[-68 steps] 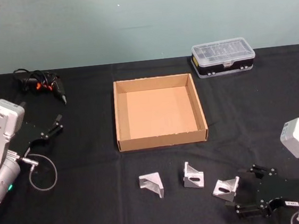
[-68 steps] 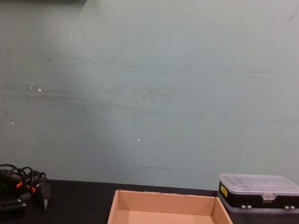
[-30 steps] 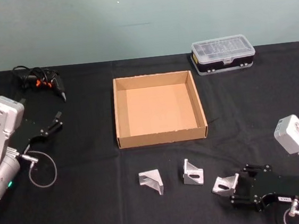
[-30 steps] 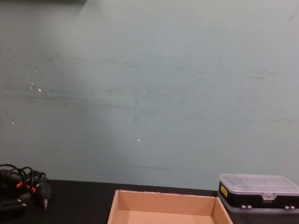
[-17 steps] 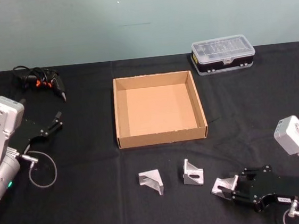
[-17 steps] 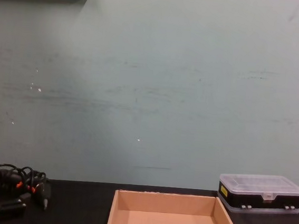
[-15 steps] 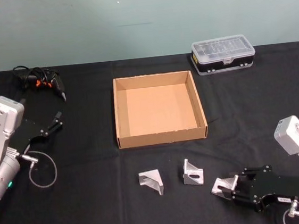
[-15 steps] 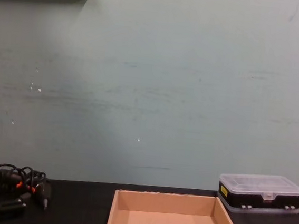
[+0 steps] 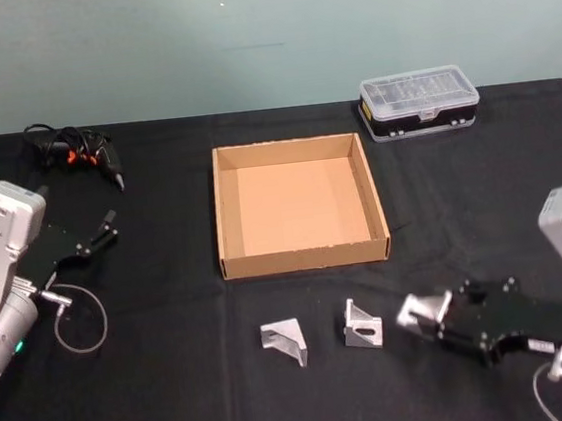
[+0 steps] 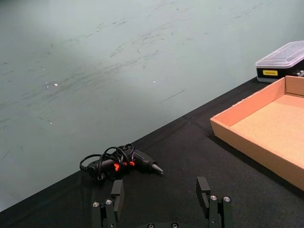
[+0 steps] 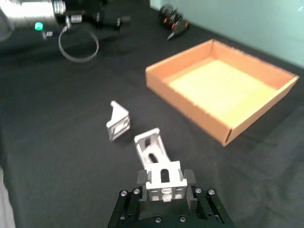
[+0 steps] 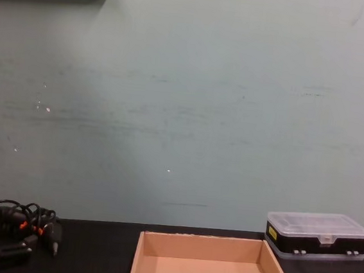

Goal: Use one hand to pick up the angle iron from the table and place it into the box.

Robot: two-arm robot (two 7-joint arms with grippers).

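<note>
Silvery metal angle iron sits clamped in the black right claw in the head view. It looks lifted off the matte black tabletop, near the front-right corner of the shallow tan cardboard box but outside it. Two spare silvery brackets lie to its left. The left claw is parked far left. Its own wrist view shows its fingers apart, holding nothing. The right wrist view has the angle iron pinched between the fingers, with the box ahead. In the chest view, the box looks bare inside. Pick done, I judge — carry and release remain.
</note>
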